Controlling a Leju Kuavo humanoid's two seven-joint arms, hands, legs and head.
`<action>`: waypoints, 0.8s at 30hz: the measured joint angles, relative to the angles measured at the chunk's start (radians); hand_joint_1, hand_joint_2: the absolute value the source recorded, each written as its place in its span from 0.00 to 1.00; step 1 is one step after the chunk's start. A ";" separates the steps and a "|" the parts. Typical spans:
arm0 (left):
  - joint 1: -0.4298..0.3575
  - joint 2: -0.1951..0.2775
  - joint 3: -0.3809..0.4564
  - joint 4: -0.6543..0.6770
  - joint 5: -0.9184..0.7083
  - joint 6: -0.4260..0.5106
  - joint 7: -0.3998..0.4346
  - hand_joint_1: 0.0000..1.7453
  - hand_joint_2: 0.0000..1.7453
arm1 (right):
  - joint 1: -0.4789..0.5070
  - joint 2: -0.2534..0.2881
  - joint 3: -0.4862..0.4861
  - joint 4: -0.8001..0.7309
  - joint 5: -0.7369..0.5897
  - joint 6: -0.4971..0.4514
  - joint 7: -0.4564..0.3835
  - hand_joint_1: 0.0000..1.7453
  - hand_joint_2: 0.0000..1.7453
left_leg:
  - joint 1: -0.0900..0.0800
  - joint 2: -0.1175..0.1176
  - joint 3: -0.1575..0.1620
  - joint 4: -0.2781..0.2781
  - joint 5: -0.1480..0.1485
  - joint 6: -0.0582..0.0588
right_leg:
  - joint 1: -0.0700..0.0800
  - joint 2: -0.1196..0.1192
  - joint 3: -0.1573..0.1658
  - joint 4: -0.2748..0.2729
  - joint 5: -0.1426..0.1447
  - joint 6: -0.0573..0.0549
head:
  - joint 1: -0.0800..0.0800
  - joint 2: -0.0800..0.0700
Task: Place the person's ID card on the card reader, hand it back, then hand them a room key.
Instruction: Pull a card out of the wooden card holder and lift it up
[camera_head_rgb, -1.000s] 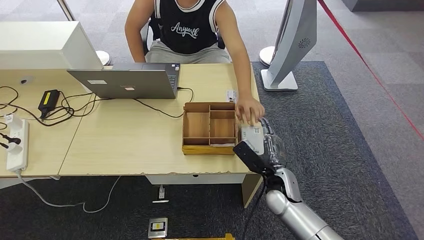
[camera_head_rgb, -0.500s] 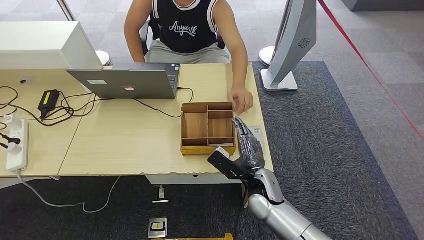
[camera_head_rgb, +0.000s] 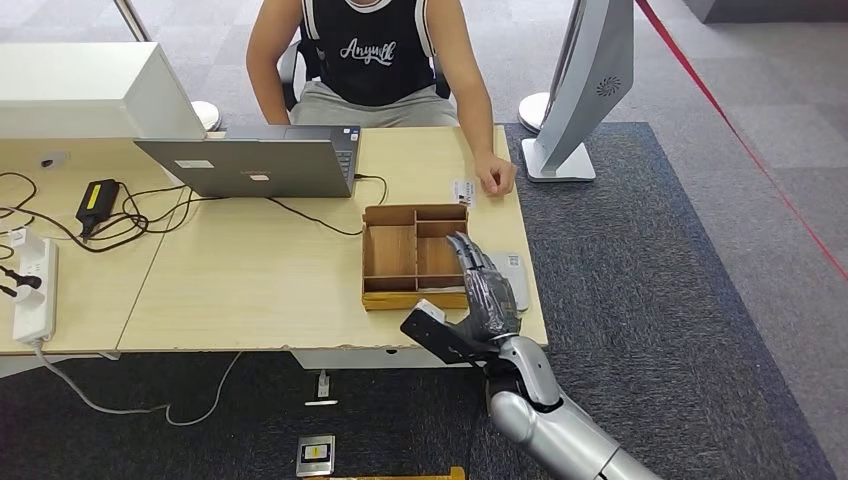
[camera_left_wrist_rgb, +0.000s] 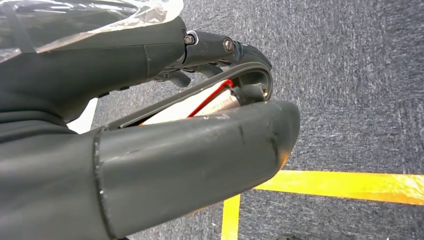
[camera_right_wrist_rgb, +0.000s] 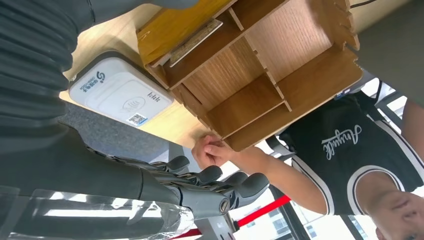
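Wooden desk (camera_head_rgb: 250, 270) on dark carpet, person seated opposite. ID card (camera_head_rgb: 462, 191) now lies on the desk just beside the person's hand (camera_head_rgb: 495, 178), which has drawn back from the card reader (camera_head_rgb: 512, 277) since a second ago; hand-back looks done, room key next. Right hand (camera_head_rgb: 482, 290) still hovers over the reader, beside the organiser's right edge, fingers apart, holding nothing. Wooden organiser (camera_head_rgb: 415, 258): one flat card-like piece (camera_right_wrist_rgb: 192, 41) in the reader-side slot, likely the key. Left hand (camera_left_wrist_rgb: 150, 125) hangs over the carpet; its state cannot be told.

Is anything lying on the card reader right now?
No. The card reader shows a bare white top; the right hand hovers above it, holding nothing.
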 joint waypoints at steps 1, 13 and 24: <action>0.000 0.000 0.000 0.000 0.001 0.002 0.000 0.00 0.00 | 0.000 0.000 0.001 -0.003 0.011 0.001 0.004 0.00 1.00 | 0.000 0.000 0.000 0.000 0.000 0.000 | 0.000 0.000 0.000 0.000 0.000 0.000 | 0.000 0.000; -0.003 -0.003 -0.012 -0.001 0.004 0.002 0.005 0.00 0.00 | -0.031 -0.006 0.032 -0.045 0.274 0.148 0.123 0.00 1.00 | 0.000 0.000 0.000 0.000 0.000 0.000 | 0.000 0.000 0.000 0.000 0.000 0.000 | 0.000 0.000; -0.006 -0.006 -0.026 -0.002 0.018 0.005 0.012 0.00 0.00 | -0.080 0.012 0.103 -0.023 0.379 0.270 0.174 0.00 1.00 | 0.000 0.000 0.000 0.000 0.000 0.000 | 0.000 0.000 0.000 0.000 0.000 0.000 | 0.000 0.000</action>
